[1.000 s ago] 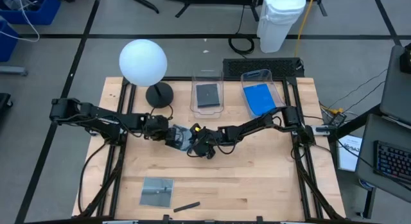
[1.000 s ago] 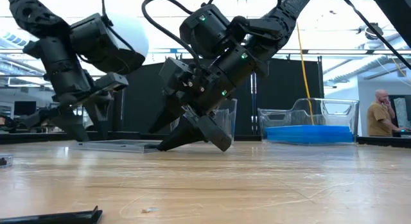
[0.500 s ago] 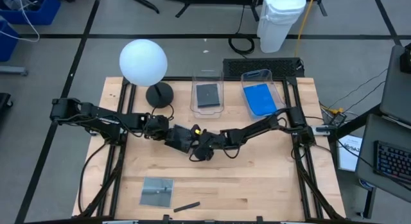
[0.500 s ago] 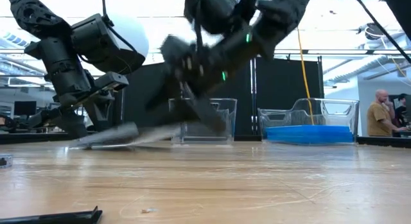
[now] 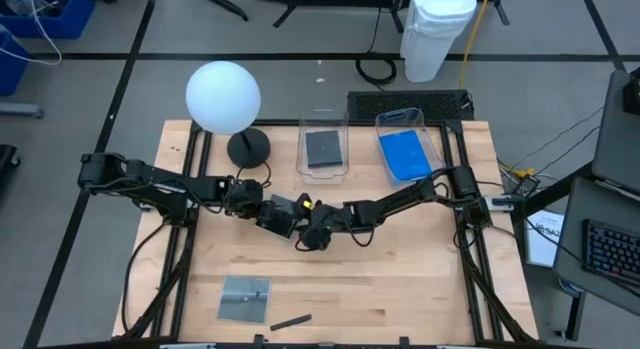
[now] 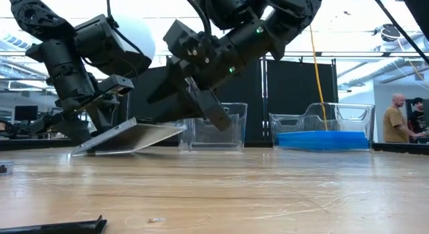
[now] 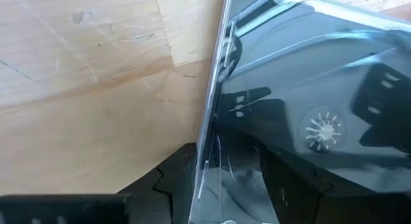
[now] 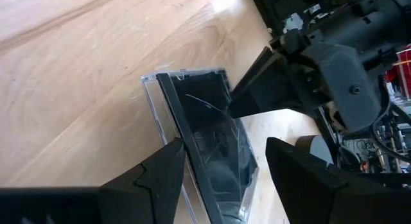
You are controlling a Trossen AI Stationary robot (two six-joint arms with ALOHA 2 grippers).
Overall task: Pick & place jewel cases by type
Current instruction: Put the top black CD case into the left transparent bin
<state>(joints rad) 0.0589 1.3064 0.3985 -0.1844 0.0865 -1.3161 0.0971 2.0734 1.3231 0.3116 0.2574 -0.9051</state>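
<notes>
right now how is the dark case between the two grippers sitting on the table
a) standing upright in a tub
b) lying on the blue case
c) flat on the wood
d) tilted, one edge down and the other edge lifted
d: in the low view the dark case slopes, its edge by the left gripper down on the table and the edge by the right gripper lifted.

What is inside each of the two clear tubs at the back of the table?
The left tub holds a dark jewel case. The right tub holds a blue jewel case. Whether more cases lie stacked beneath either one is hidden from above.
</notes>
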